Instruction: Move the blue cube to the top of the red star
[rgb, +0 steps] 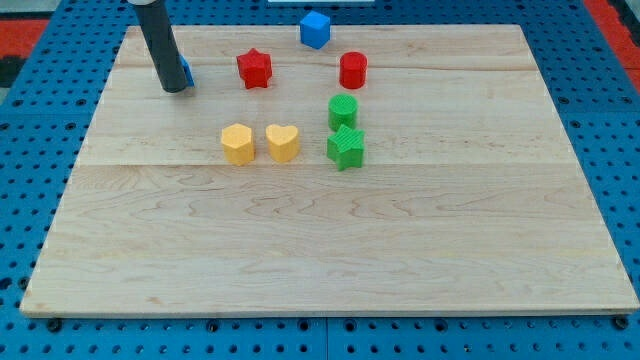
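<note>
The blue cube (315, 29) sits near the board's top edge, up and to the right of the red star (254, 69). My tip (176, 89) rests on the board at the upper left, to the left of the red star and far from the blue cube. A second blue block (187, 73) peeks out from behind the rod, mostly hidden, so its shape cannot be made out.
A red cylinder (353, 70) stands right of the star. Below it are a green cylinder (343, 110) and a green star (346, 147), touching. A yellow hexagon (238, 143) and a yellow heart (283, 142) sit side by side. The wooden board (330, 250) lies on blue pegboard.
</note>
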